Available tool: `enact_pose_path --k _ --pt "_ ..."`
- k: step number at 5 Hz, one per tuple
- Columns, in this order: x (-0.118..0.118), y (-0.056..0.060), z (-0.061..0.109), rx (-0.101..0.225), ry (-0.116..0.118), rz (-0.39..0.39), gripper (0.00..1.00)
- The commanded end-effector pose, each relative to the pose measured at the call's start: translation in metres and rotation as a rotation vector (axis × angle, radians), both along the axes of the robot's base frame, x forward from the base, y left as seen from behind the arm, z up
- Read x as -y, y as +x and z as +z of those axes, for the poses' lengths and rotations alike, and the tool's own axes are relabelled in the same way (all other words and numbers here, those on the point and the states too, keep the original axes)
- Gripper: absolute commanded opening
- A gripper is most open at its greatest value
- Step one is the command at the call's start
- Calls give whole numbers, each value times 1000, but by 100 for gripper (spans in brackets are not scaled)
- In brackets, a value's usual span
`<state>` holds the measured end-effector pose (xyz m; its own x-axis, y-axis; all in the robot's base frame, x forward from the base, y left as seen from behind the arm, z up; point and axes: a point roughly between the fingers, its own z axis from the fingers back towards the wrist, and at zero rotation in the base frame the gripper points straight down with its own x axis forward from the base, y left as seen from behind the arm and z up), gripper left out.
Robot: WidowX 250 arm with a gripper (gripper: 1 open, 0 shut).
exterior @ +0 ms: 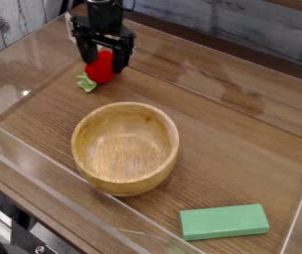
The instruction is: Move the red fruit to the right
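A wood-grain table [233, 119] with low clear plastic walls, set against a grey planked backdrop. At upper left the black gripper [100, 65] points straight down, its two fingers closed against either side of the small bright red strawberry-like toy fruit [99, 67], gripping it. The fruit lies on the table at the far left, its light green leafy cap [84, 83] pointing toward the viewer, well apart from the round, smooth-turned pale wooden bowl [124, 147] at centre. A flat green rectangular block [225, 221] lies near the front right corner. The step in hand appears to be the grasp: the fingers should press evenly on the rounded red body, not the soft cap, since the curved surface may slip sideways under an off-centre squeeze.
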<state>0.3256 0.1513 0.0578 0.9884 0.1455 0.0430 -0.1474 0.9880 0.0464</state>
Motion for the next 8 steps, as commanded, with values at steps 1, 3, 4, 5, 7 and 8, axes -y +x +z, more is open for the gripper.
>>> enact_pose_path --k 1,3,4,5,7,8 --pt "-15 15 16 72 44 22 100" --pt "-20 22 6 71 57 38 100" --pt "-21 24 2 70 60 45 100" --pt "-21 26 -2 70 61 50 100" --pt "-20 28 -7 71 55 62 100" --pt "-19 28 -10 73 51 68 0"
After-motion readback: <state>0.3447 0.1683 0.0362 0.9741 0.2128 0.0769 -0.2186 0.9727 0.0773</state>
